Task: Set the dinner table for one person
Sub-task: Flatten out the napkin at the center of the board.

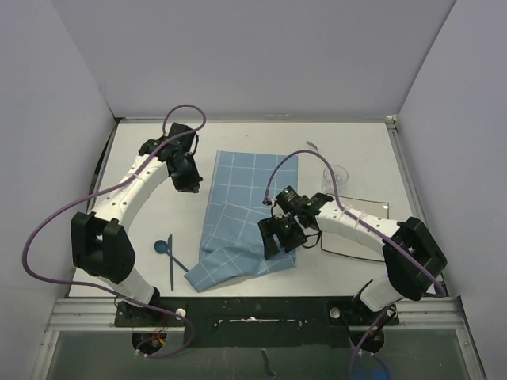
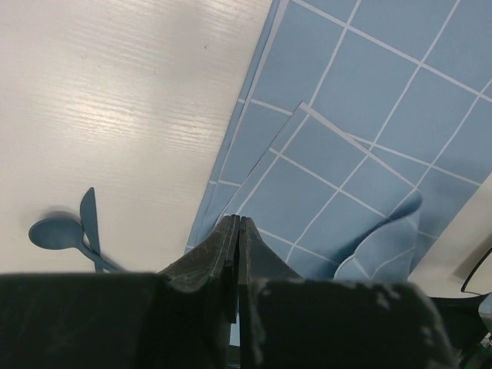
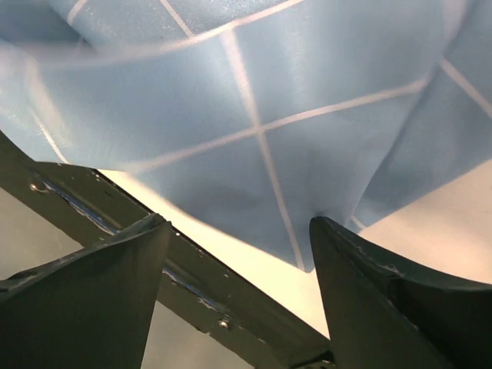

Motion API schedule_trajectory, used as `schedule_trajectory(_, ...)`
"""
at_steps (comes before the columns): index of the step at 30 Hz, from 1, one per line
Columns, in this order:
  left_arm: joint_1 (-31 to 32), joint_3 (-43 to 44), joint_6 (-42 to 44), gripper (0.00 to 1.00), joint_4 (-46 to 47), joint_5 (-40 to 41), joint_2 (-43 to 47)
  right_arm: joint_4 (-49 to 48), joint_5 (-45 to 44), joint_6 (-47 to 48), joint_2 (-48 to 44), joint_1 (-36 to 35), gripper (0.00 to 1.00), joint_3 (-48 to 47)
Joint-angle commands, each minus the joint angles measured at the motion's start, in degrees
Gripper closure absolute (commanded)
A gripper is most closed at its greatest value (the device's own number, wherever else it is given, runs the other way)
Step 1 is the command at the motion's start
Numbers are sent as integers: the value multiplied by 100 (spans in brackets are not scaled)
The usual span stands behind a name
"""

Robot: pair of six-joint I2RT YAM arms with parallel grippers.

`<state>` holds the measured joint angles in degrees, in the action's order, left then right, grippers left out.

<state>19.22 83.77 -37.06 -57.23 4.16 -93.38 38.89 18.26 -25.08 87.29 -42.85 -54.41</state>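
Top external: dinner table [image 1: 261, 136] lengthwise left-right

The table [image 1: 253, 134] was a large, flat, white rectangle lying level and filling the floor of the scene from left to right. A black rail [image 1: 253, 313] ran along its near edge, and thin pale trim lined its far and right edges. Up close from the left wrist, its surface [image 2: 115, 115] showed a faint wood-like grain with a soft sheen. A blue gridded cloth [image 1: 245, 214] covered its middle, rumpled at the near end, and the top was bare at far left and far right.
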Motion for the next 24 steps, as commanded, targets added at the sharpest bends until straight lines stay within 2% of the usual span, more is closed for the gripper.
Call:
schedule_trajectory(1, -24, -71, 119, 100, 183, -23, 339, 214, -311, 87, -344, 48, 22, -278)
schedule_trajectory(10, -25, -52, 201, 100, 203, -3, 246, 338, -326, 304, -242, 119, 21, -557)
schedule_trajectory(14, -25, -58, 207, 100, 224, -30, 160, 99, -278, 236, -219, 119, 25, -316)
schedule_trajectory(19, -24, -110, 203, 100, 260, -25, 107, -112, -180, 187, -131, 119, 37, -86)
schedule_trajectory(22, -28, -132, 203, 100, 277, -24, 69, -206, -138, 205, -23, 120, 40, -51)
schedule_trajectory(24, -21, -155, 196, 100, 285, -15, 34, -248, -86, 209, 110, 118, 54, -103)
